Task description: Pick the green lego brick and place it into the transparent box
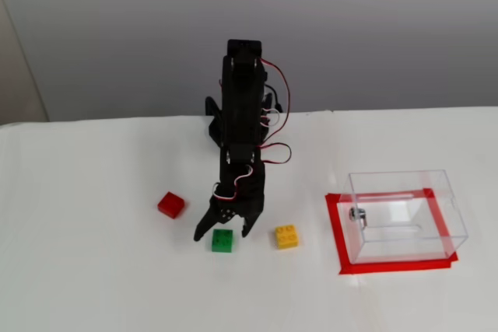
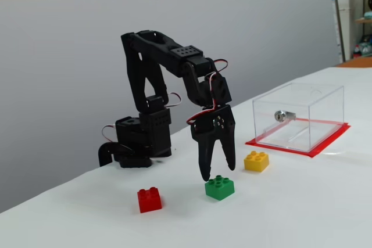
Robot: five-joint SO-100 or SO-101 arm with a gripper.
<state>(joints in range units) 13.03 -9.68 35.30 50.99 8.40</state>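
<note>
A black arm [image 1: 241, 114] reaches out from the counter's [image 1: 93, 285] far edge, its tool [image 1: 223, 232] spread open and pointing down over the green brick [image 1: 222, 240] — one finger [image 2: 204, 161] on each side, tips just above the studs in the side-on fixed view [image 2: 218, 173]; whether they touch the brick cannot be told. The brick [image 2: 220, 187] sits flat on the white counter, toward the near edge in the higher fixed view. A yellow brick [image 1: 285, 236] lies just to its right there, a red brick [image 1: 171, 204] near on the left (all three apart from each other). The box [image 1: 405, 215] stands well to the right on a red tape [image 1: 336, 239] border — clear walls, a small metal fitting [image 2: 281, 115] on one side.
</note>
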